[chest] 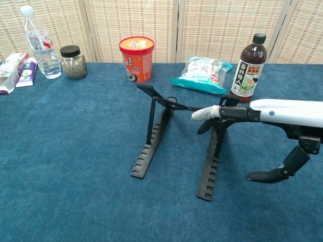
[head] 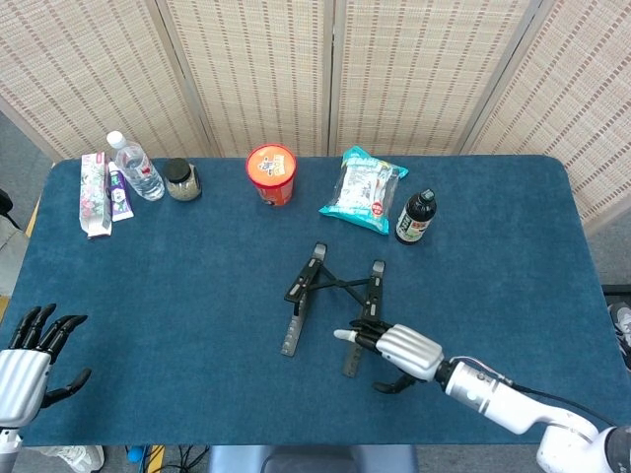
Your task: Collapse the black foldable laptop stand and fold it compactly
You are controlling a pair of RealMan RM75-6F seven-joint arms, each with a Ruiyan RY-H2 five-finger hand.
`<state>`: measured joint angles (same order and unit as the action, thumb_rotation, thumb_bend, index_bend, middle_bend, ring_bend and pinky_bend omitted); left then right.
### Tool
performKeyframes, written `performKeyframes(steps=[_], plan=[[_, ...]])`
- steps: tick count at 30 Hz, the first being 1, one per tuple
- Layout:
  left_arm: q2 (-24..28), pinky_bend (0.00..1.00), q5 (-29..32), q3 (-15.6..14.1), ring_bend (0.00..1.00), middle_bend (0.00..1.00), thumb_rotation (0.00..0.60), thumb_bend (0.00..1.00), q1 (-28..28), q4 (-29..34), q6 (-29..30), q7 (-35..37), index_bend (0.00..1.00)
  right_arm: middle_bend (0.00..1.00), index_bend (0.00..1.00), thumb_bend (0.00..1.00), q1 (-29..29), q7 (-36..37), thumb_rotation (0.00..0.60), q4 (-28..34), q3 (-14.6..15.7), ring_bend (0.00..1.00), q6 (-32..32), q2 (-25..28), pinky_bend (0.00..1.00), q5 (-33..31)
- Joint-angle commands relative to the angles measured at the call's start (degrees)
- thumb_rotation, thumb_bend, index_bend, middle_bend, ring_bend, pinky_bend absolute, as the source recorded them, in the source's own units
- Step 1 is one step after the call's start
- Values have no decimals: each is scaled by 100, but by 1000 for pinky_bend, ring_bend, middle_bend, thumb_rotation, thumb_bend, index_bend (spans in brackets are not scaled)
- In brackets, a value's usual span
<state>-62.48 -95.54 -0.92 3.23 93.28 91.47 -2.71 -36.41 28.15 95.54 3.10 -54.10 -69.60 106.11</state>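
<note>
The black foldable laptop stand (head: 333, 304) stands unfolded mid-table, its two notched rails joined by crossed bars; in the chest view the stand (chest: 151, 126) has both uprights raised. My right hand (head: 396, 349) hovers open over the right rail. Seen from the chest, my right hand (chest: 262, 117) points its fingers (chest: 206, 114) left across the top of the right upright, thumb hanging below; whether they touch it I cannot tell. At the table's front left corner my left hand (head: 28, 360) is open, with fingers spread, far from the stand.
Along the back stand toothpaste boxes (head: 99, 192), a water bottle (head: 136, 168), a small jar (head: 181, 179), an orange cup (head: 271, 173), a snack bag (head: 363, 189) and a dark drink bottle (head: 415, 217). The blue tablecloth (head: 177, 286) covers the table.
</note>
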Motion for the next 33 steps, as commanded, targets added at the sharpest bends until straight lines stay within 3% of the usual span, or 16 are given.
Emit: performKeyframes(steps=[1, 18, 33], plan=[[0, 26, -2, 1, 52, 222, 600, 181, -7, -10, 11, 12, 169, 128, 0, 218, -91, 47, 600, -144, -139, 34, -19, -174, 137, -207], [-70, 26, 38, -1, 52, 222, 600, 181, -33, -177, -1, 164, 169, 90, 0, 217, -158, -55, 600, -729, -786, 15, -316, -313, 131, -1428], [-93, 26, 69, -2, 52, 222, 600, 181, -65, -267, 12, 240, 169, 90, 0, 217, -192, -217, 600, -958, -893, 15, -312, -352, 120, -1800]])
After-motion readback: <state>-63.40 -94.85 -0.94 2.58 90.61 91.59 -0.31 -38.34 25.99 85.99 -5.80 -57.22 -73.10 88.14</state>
